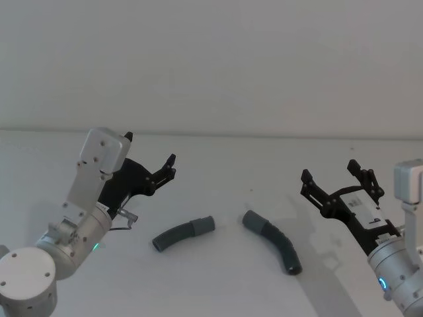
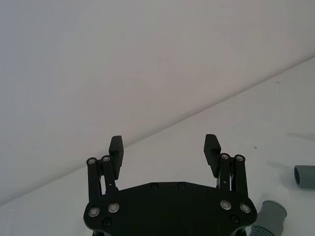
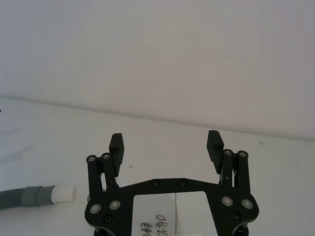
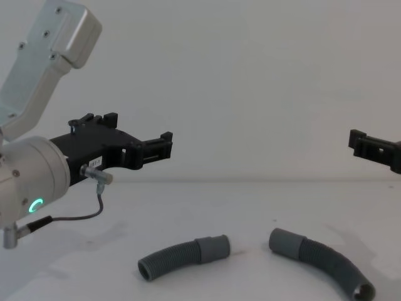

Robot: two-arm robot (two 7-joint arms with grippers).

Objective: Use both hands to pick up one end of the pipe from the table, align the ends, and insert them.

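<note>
Pipe pieces lie loose on the white counter [image 1: 218, 172], two of them, and no tool touches them. The left piece [image 1: 184, 234] and the right piece [image 1: 274, 241] are both curved. Their smooth ends face each other near the middle of the counter: the left cuff [image 1: 203, 224] and the right cuff [image 1: 251, 218] are near but apart, with bare counter between them. The other end of the right piece shows a dark ribbed opening. The left tool [image 1: 151, 148] hangs above the counter on the left side, apart from the left piece, with its fingers spread wide and nothing between them. The right tool [image 1: 328, 170] hangs on the right side, apart from the right piece, also spread wide and holding nothing. In the chest view the right edge cuts this tool off just past its fingertips. In the right wrist view a cuff with a pale tip [image 3: 64, 192] lies on the counter, its ribbed part cut by the edge; I cannot tell there which piece it is.
</note>
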